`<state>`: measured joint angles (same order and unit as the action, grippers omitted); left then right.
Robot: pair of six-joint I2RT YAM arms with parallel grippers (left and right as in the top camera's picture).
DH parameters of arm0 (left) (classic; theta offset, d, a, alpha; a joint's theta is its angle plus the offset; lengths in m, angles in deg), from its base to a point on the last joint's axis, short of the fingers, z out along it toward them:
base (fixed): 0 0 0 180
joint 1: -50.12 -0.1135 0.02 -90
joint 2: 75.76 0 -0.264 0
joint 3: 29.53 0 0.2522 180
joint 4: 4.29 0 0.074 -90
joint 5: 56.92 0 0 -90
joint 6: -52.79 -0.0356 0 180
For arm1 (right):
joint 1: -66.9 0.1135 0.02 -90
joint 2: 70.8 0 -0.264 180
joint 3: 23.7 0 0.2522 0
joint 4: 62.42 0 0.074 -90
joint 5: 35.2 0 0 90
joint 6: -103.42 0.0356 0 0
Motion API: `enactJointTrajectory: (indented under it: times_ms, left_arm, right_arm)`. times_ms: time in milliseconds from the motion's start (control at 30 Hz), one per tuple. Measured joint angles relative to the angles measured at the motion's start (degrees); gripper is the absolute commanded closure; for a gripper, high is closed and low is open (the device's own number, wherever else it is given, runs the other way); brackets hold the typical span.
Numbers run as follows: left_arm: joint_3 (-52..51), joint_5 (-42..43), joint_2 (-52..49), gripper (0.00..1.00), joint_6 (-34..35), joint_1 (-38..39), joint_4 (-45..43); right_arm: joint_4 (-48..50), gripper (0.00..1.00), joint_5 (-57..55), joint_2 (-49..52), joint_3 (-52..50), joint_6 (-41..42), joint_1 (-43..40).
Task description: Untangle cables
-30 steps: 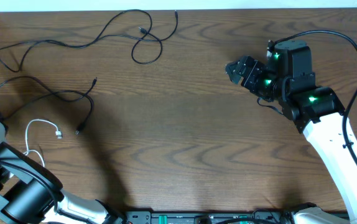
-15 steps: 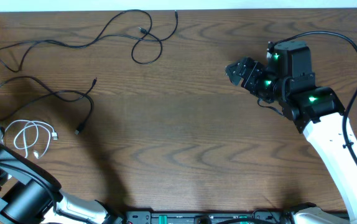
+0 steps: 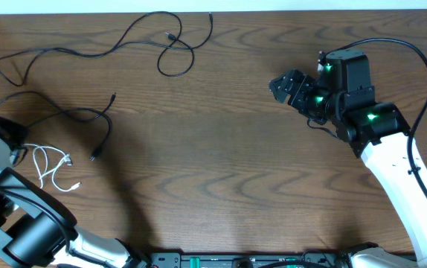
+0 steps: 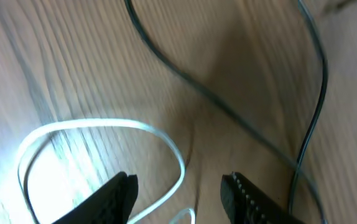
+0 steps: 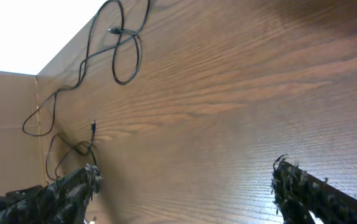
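My L fingers [image 4: 120, 190]: released, apart; white cable [image 3: 50, 168] loops between them.
My R fingers [image 3: 283, 84]: spread wide, empty, 2 o'clock.
White cable: loose on worktop [image 3: 221, 179], 8 o'clock.
Upper black cable [image 3: 65, 49]: 11 o'clock.
Lower black cable [image 3: 109, 132]: 9 o'clock, nr white.

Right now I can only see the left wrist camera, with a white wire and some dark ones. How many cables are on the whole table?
Observer: Three. There's the white cable by your left gripper, plus two long black ones.
Operator: Are the black ones knotted together?
Observer: No. The upper black cable runs along the far edge, apart from the lower black cable.
Operator: Where's my other hand?
Observer: The right gripper is open over a bare part of the table on the right, far from every cable.
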<state>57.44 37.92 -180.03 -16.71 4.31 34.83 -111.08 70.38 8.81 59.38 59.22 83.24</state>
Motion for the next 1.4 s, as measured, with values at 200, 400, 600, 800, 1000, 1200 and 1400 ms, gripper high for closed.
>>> enactJointTrajectory:
  times_ms: [200, 400, 600, 800, 1000, 1200, 1400]
  left_arm:
    - [0.0, 3.4, 0.0, 0.51, -1.4, 1.0, 2.7]
    - [0.0, 5.9, 0.9, 0.5, -1.8, 1.0, 7.0]
    - [-0.2, 1.5, 2.7, 0.5, -2.6, 1.0, 14.1]
    - [-0.6, -2.8, 1.6, 0.5, -2.6, 1.0, 13.2]
    - [-0.8, -4.9, 1.3, 0.54, -2.6, 1.0, 12.7]
    - [-3.8, -3.2, 1.3, 0.54, -3.0, 1.0, 10.3]
    - [-5.8, -3.3, 1.3, 0.81, -3.4, 1.0, 7.9]
  right_arm:
    - [0.0, 0.08, 0.0, 0.0, 0.0, -1.0, 0.0]
    - [-1.0, 0.06, 0.0, 0.0, 0.0, -3.2, 0.0]
    - [-1.1, 0.04, -0.4, 0.0, 0.0, -4.2, 0.0]
    - [-1.4, 0.04, -1.2, 0.0, 0.0, -4.4, 0.0]
    - [-1.0, 0.03, -1.5, 0.0, 0.0, -5.0, 0.0]
    - [0.6, 0.03, -1.5, 0.0, 0.0, -5.1, 0.0]
    - [0.7, 0.04, -1.5, 0.0, 0.0, -5.1, 0.0]
